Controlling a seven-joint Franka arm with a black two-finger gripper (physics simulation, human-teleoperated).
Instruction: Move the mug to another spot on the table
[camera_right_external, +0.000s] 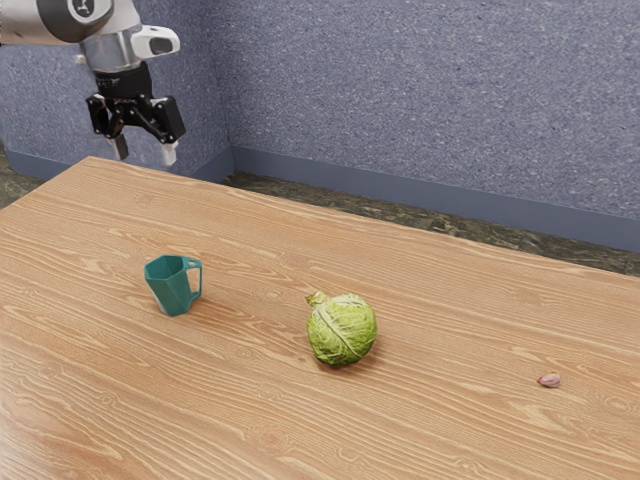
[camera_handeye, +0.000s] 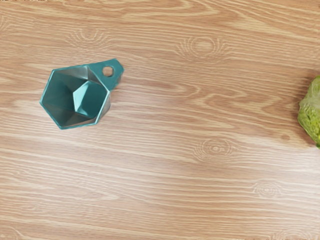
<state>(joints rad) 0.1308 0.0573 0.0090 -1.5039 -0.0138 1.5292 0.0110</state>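
Observation:
A teal faceted mug (camera_right_external: 172, 284) stands upright on the wooden table (camera_right_external: 420, 420), its handle toward the exterior view's right. My black gripper (camera_right_external: 143, 150) hangs high above the table's far left corner, well up and back from the mug, open with nothing between its fingers. From above, the wrist view looks into the mug (camera_handeye: 77, 95), whose handle (camera_handeye: 111, 71) points toward the cabbage side.
A green cabbage (camera_right_external: 341, 328) lies on the table to the exterior view's right of the mug, and its edge (camera_handeye: 311, 111) shows in the wrist view. A small pinkish object (camera_right_external: 548, 380) rests far right. A grey wall stands behind the table.

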